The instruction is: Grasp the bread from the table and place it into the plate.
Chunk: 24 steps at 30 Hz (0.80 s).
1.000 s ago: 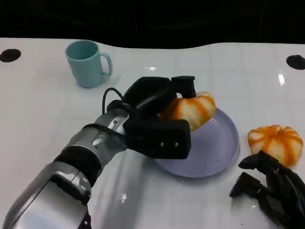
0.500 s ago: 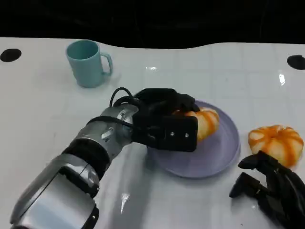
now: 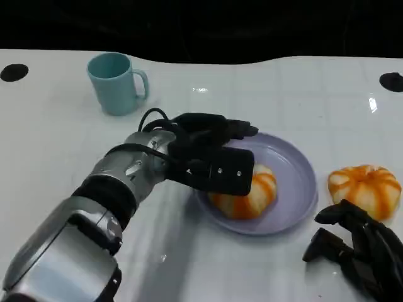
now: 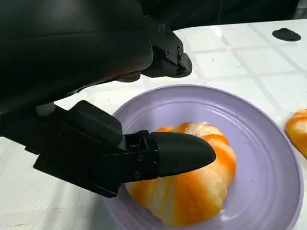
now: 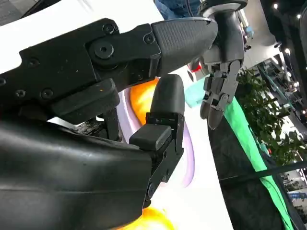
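An orange-and-white bread roll (image 3: 252, 198) lies on the purple plate (image 3: 296, 182) in the head view, at its near left side. My left hand (image 3: 208, 154) hovers over that side of the plate, fingers spread apart. In the left wrist view the thumb (image 4: 177, 153) sits just over the roll (image 4: 192, 191) while the other fingers (image 4: 163, 62) stay clear above the plate (image 4: 268, 158). A second roll (image 3: 364, 189) sits on the table right of the plate. My right hand (image 3: 359, 251) rests near it at the lower right, holding nothing.
A teal mug (image 3: 116, 83) stands at the back left of the white table. Black discs (image 3: 12, 72) (image 3: 391, 80) mark the far corners. The second roll's edge (image 4: 300, 132) shows beside the plate in the left wrist view.
The left hand released the roll onto the plate; its fingers have spread off it. The right hand has not moved.
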Each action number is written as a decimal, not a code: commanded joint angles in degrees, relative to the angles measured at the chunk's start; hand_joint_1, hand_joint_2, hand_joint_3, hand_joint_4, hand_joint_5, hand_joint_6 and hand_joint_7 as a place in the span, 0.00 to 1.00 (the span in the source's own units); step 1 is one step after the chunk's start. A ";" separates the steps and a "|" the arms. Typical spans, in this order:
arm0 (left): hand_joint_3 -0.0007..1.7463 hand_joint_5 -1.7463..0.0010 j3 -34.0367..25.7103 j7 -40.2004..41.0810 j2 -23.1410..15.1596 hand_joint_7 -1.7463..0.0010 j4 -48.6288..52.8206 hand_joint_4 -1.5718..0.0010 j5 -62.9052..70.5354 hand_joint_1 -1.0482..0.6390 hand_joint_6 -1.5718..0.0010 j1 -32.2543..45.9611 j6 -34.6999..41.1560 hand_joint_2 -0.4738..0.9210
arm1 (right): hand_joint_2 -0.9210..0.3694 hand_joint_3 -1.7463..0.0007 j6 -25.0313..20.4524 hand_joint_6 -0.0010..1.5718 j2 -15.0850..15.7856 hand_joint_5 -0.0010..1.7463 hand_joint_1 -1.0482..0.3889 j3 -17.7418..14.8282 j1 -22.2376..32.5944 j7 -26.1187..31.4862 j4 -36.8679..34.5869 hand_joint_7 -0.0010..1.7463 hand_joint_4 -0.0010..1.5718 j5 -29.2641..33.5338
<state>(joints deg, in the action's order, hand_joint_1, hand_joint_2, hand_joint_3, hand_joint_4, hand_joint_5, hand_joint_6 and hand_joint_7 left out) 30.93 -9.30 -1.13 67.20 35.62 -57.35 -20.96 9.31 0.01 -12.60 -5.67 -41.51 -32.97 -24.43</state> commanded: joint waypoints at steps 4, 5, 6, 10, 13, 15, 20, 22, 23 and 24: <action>0.40 0.83 -2.80 -0.75 -3.02 0.97 -3.71 0.94 -2.88 0.06 0.81 1.45 -2.89 1.00 | 0.00 0.87 -0.79 0.39 0.85 0.85 0.36 0.00 1.16 1.29 0.75 0.67 0.43 0.17; 0.40 0.83 -3.76 -0.89 -3.69 0.97 -4.44 0.93 -4.11 0.07 0.81 2.42 -4.15 1.00 | 0.00 0.87 -0.77 0.39 0.84 0.85 0.36 -0.05 1.12 1.02 0.65 0.67 0.43 -0.04; 0.39 0.82 -4.40 -1.05 -4.14 0.97 -4.98 0.92 -4.93 0.08 0.81 3.10 -4.98 1.00 | 0.00 0.86 -0.76 0.39 0.85 0.85 0.36 -0.08 1.08 0.85 0.58 0.67 0.42 -0.14; 0.39 0.82 -4.96 -1.50 -4.56 0.98 -5.76 0.92 -5.67 0.09 0.81 3.81 -5.67 1.00 | 0.00 0.86 -0.76 0.38 0.89 0.85 0.37 -0.09 1.05 0.73 0.49 0.67 0.42 -0.16; 0.33 0.78 -13.70 -5.38 -4.58 0.96 -8.92 0.85 -18.22 0.14 0.77 12.21 -12.49 1.00 | 0.00 0.87 -0.27 0.38 0.75 0.86 0.36 -0.09 0.78 0.83 -0.04 0.68 0.42 -0.01; 0.31 0.74 -18.04 -8.76 -3.77 0.95 -10.99 0.82 -25.75 0.17 0.74 16.81 -16.30 1.00 | 0.00 0.87 0.07 0.39 0.50 0.86 0.36 -0.13 0.84 1.36 0.12 0.68 0.43 0.14; 0.29 0.67 -22.80 -13.72 -2.18 0.94 -16.23 0.77 -34.57 0.18 0.68 22.56 -16.75 1.00 | 0.00 0.88 -0.92 0.39 0.62 0.86 0.35 0.02 0.92 1.61 0.63 0.68 0.43 0.00; 0.28 0.66 -23.25 -14.27 -2.03 0.94 -17.34 0.76 -35.22 0.18 0.67 23.29 -16.39 1.00 | 0.00 0.87 -0.80 0.39 0.63 0.86 0.36 0.02 0.90 1.54 0.57 0.67 0.42 -0.02; 0.28 0.66 -23.37 -14.45 -2.00 0.94 -17.64 0.76 -35.24 0.18 0.67 23.43 -16.19 1.00 | 0.00 0.87 -0.82 0.39 0.63 0.86 0.36 0.03 0.90 1.54 0.58 0.67 0.42 -0.02; 0.28 0.66 -23.44 -14.56 -1.99 0.94 -17.91 0.76 -35.25 0.18 0.67 23.54 -16.01 1.00 | 0.00 0.87 -0.84 0.39 0.63 0.86 0.36 0.03 0.91 1.54 0.59 0.67 0.42 -0.02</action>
<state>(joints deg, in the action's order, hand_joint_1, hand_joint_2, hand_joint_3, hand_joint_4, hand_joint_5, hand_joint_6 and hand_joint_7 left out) 8.19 -22.91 -3.18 50.70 1.23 -34.58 -37.15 8.67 0.07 -12.40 -5.38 -40.14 -32.32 -24.31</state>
